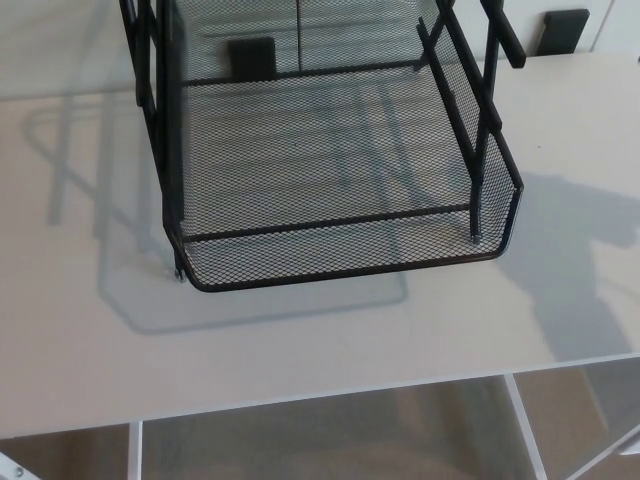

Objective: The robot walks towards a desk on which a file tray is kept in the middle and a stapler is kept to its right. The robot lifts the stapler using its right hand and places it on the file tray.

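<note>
A black wire-mesh file tray (350,262) stands on the pale desk (300,340), filling the upper middle of the head view. Its lowest shelf holds nothing and its upright posts rise out of the picture's top. No stapler shows anywhere in the view. Neither of my hands is in the picture. A dark shadow lies on the desk to the right of the tray.
The desk's front edge (320,395) runs across the lower part of the picture, with white frame legs and floor below it. Two small black blocks (565,30) sit at the desk's far edge against the wall.
</note>
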`<state>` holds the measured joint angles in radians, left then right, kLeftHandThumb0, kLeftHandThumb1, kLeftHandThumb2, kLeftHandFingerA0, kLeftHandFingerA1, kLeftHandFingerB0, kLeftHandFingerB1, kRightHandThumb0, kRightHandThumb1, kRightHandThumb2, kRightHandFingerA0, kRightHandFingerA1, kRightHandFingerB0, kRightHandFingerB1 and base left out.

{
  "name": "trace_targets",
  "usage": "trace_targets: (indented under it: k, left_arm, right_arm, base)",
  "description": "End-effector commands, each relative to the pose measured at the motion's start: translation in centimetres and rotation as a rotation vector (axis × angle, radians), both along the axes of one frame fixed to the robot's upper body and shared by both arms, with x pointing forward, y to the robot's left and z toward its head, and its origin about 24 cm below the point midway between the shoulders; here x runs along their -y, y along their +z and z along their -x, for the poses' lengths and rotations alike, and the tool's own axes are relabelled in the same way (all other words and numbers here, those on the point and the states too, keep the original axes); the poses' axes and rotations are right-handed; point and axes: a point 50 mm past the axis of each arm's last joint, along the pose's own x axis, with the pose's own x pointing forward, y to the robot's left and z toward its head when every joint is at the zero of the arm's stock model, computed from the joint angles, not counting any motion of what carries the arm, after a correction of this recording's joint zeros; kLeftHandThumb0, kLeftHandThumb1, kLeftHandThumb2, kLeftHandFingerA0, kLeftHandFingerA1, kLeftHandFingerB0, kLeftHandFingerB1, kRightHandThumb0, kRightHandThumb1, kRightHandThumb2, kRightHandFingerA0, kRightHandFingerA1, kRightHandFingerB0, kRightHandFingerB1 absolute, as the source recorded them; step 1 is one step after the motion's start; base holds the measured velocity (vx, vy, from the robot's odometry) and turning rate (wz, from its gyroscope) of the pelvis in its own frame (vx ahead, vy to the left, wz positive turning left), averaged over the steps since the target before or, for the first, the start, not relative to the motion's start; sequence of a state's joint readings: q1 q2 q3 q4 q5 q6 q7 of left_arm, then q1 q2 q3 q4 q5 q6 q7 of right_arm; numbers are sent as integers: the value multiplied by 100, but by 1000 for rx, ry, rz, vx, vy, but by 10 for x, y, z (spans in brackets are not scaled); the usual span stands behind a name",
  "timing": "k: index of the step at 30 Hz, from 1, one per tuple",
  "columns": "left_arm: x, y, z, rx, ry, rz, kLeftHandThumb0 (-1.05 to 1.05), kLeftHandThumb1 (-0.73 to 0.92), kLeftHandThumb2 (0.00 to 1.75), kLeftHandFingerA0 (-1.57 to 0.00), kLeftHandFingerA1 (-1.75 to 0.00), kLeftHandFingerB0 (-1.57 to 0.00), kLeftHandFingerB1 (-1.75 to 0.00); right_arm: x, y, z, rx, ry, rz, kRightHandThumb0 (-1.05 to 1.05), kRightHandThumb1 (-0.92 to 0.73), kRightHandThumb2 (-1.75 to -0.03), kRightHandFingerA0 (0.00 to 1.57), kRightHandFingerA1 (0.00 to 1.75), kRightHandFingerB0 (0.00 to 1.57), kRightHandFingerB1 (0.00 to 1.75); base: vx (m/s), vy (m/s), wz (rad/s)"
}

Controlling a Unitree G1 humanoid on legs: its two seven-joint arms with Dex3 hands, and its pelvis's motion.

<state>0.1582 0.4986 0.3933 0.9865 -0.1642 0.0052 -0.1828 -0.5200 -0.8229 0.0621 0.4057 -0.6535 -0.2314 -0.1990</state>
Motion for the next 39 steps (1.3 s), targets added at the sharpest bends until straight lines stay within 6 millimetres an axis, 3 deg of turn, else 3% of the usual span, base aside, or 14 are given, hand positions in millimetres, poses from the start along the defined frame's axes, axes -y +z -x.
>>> trace_targets:
  k: [1, 4, 6, 8, 10, 12, 25, 26, 29, 34, 36, 37, 38, 39]
  left_arm:
    - [-6, 6, 2, 5, -16, -56, -49, 51, 95, -76, -79, -65, -72]
    - [-7, 6, 4, -5, -6, -56, -48, 51, 95, -76, -79, -63, -71]
    - [-7, 4, 5, -8, 2, -51, -46, 70, 60, -76, -70, -69, -64]
    - [-7, 3, 6, -10, 14, -44, -48, 51, 95, -76, -79, -65, -72]
    - [-7, 2, 7, -11, 12, -41, -48, 50, 94, -76, -79, -64, -71]
    - [-6, 3, 6, -9, 7, -40, -46, 70, 59, -75, -69, -66, -62]
    - [-2, 0, 0, -8, 1, -37, -48, 51, 95, -75, -79, -66, -73]
    - [-2, 0, 1, -7, -8, -39, -49, 51, 95, -75, -79, -67, -73]
    - [-1, -1, 0, 5, 5, -30, -50, 50, 95, -78, -81, -69, -74]
    - [1, -2, -1, 1, 1, -33, -51, 49, 94, -78, -80, -70, -74]
    - [0, -3, -1, 4, 5, -25, -50, 69, 60, -77, -72, -74, -65]
    - [0, -2, -2, 4, -2, -29, -52, 50, 95, -78, -80, -70, -74]
    - [0, -1, -2, 2, -16, -36, -51, 69, 61, -79, -73, -74, -65]
    - [0, -1, -2, 2, -24, -38, -52, 49, 94, -77, -80, -70, -74]
  right_arm:
    - [-7, 42, -2, 107, 82, -27, -20, -61, -86, 87, 175, 67, 155]
    - [-20, 60, -6, 114, 103, -24, -19, -58, -101, 88, 175, 67, 162]
    - [-40, 79, -6, 197, 211, 6, -19, -55, -106, 87, 175, 71, 158]
    - [-59, 96, -8, 236, 269, -15, -21, -55, -104, 89, 175, 70, 160]
    - [-69, 103, -9, 241, 284, -15, -26, -64, -93, 89, 175, 70, 158]
    - [-77, 108, -11, 242, 314, -38, -26, -60, -98, 87, 175, 71, 158]
    - [-183, 122, -25, 220, 514, 70, -21, -60, -83, 87, 175, 67, 162]
    - [-193, 118, -27, 164, 520, 80, -22, -62, -71, 96, 169, 87, 93]
    - [-208, 106, -32, 109, 537, 95, -27, -63, -69, 96, 163, 83, 72]
    - [-225, 86, -37, 33, 575, 96, -27, -60, -75, 88, 172, 78, 132]
    - [-233, 71, -38, -33, 596, 99, -20, -54, -96, 88, 175, 73, 155]
    - [-236, 65, -37, -48, 604, 104, -23, -58, -92, 89, 175, 73, 154]
    - [-240, 55, -36, -72, 618, 105, -24, -59, -87, 92, 175, 76, 147]
    - [-242, 49, -35, -83, 628, 115, -23, -58, -86, 90, 175, 74, 155]
  base:
    - [0, 0, 0]
    - [0, 0, 0]
    - [0, 0, 0]
    - [0, 0, 0]
    - [0, 0, 0]
    - [0, 0, 0]
    - [0, 0, 0]
    - [0, 0, 0]
    - [0, 0, 0]
    - [0, 0, 0]
    - [0, 0, 0]
    - [0, 0, 0]
    - [0, 0, 0]
    - [0, 0, 0]
